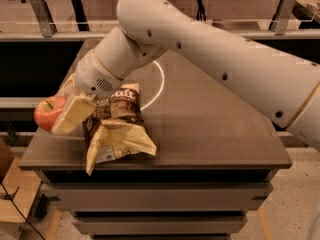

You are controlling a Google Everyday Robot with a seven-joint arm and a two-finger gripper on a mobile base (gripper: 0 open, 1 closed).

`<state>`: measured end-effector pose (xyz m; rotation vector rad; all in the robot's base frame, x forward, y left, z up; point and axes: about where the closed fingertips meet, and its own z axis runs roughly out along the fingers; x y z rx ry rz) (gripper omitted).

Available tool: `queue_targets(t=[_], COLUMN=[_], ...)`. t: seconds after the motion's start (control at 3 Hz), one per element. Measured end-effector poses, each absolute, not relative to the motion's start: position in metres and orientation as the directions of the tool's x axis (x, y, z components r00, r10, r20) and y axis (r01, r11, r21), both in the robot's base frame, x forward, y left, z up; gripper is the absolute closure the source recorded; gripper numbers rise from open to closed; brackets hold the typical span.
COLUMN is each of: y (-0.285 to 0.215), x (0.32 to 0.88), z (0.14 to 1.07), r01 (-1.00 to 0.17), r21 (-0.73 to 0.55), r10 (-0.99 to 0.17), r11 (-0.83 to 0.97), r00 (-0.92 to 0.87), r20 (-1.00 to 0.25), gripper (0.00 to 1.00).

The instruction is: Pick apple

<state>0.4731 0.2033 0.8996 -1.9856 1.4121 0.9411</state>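
The apple (46, 113) is round and red-orange with a yellowish patch and hangs at the table's left edge, slightly above the surface. My gripper (59, 115) is shut on it. One cream-coloured finger (74, 115) covers the apple's right side. The second finger is mostly hidden behind the apple. My white arm reaches in from the right, across the table.
A crumpled brown and cream chip bag (117, 129) lies right of the gripper, touching the finger, near the front edge of the dark table (215, 134). A white ring mark (161, 84) is on the tabletop. Rails and shelving stand behind.
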Motion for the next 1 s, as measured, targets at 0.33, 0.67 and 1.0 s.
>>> queue_targets(t=[0.33,0.67,1.0], y=[0.173,0.139,0.139], x=[0.491,0.512,0.515], z=[0.954,1.009,1.023], r01=[-0.957,-0.955,-0.952], r21=[-0.109,-0.200,-0.225], r10=[-0.523,-0.474,-0.461], r11=[-0.270,-0.218,-0.209], r00=[0.241,0.283,0.299], r20=[-0.818,-0.834,-0.836], gripper=[1.00,1.00,1.00])
